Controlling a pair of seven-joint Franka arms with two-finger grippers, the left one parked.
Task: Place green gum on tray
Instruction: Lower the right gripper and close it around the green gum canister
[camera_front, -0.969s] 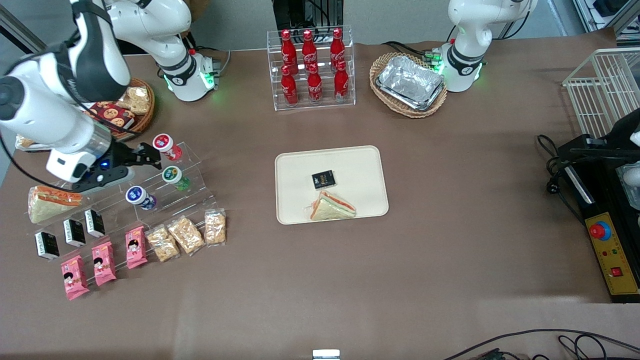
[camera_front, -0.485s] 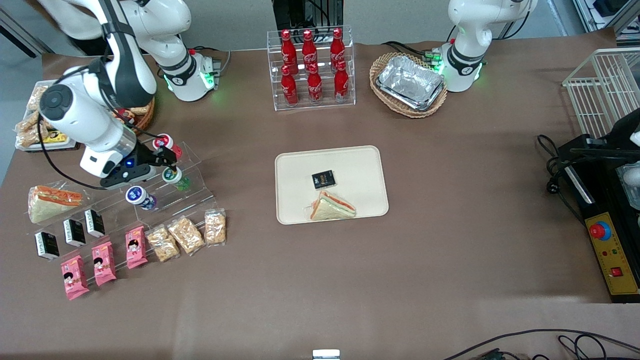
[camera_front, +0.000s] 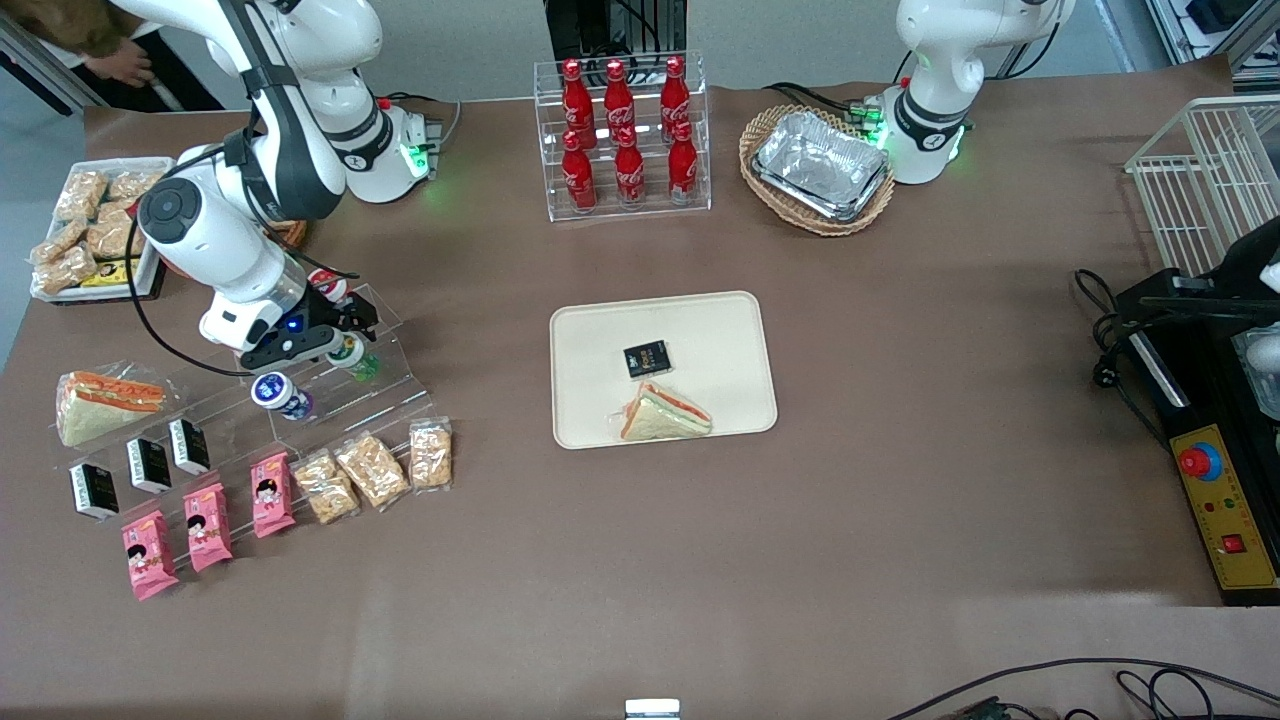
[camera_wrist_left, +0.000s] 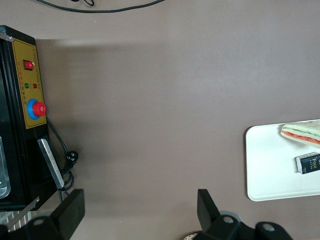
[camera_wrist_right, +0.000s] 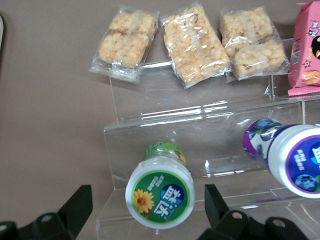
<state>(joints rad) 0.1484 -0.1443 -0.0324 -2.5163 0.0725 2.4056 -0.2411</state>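
Observation:
The green gum (camera_front: 352, 357) is a small bottle with a green body and a white lid with a green label. It leans on the middle step of a clear stepped stand (camera_front: 385, 385). In the right wrist view the green gum (camera_wrist_right: 160, 192) lies between my two black fingers (camera_wrist_right: 77, 205), which stand apart on either side without touching it. My gripper (camera_front: 335, 335) is open just above the bottle's lid. The cream tray (camera_front: 720, 330) lies mid-table and shows in the left wrist view (camera_wrist_left: 270, 165). It holds a sandwich (camera_front: 665, 413) and a small black packet (camera_front: 646, 359).
A red gum bottle (camera_front: 325, 285) and a blue one (camera_front: 280, 393) share the stand. Cracker packs (camera_front: 375, 468), pink packets (camera_front: 208, 525), black packets (camera_front: 140, 465) and a sandwich (camera_front: 100, 403) lie nearer the camera. A cola rack (camera_front: 622, 135) and foil trays in a basket (camera_front: 818, 165) stand farther away.
My gripper has moved from beside the red bottle toward the tray's side and down, and now straddles the green gum. The bottles have not moved.

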